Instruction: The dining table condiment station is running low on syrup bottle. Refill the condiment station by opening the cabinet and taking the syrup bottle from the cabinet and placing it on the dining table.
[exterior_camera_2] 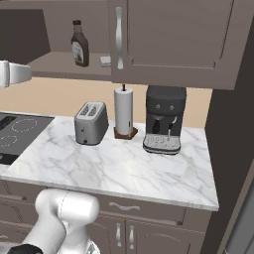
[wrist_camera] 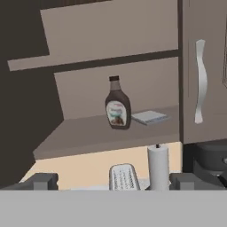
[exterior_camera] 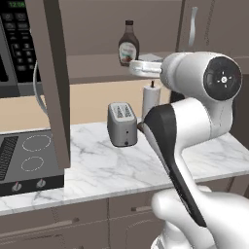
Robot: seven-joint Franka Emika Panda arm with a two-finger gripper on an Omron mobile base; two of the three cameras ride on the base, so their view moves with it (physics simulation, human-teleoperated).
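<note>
syrup bottle (exterior_camera_2: 79,43) upright | cabinet (exterior_camera_2: 64,62) open shelf | toaster (exterior_camera_2: 91,123) below

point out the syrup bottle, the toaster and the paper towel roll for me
syrup bottle (wrist_camera: 118,111): hand view, on its label.
toaster (exterior_camera_2: 91,123): right base view, on its front side.
paper towel roll (exterior_camera_2: 123,111): right base view, mid-height on the white roll.

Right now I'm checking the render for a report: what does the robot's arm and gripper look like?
The arm is glossy white with rounded, bulging links. A black band runs along its lower link, and a round dark joint cap carries a small white mark at its centre. The gripper ends in two small, blocky dark-grey finger tips. No cables visible.
</note>
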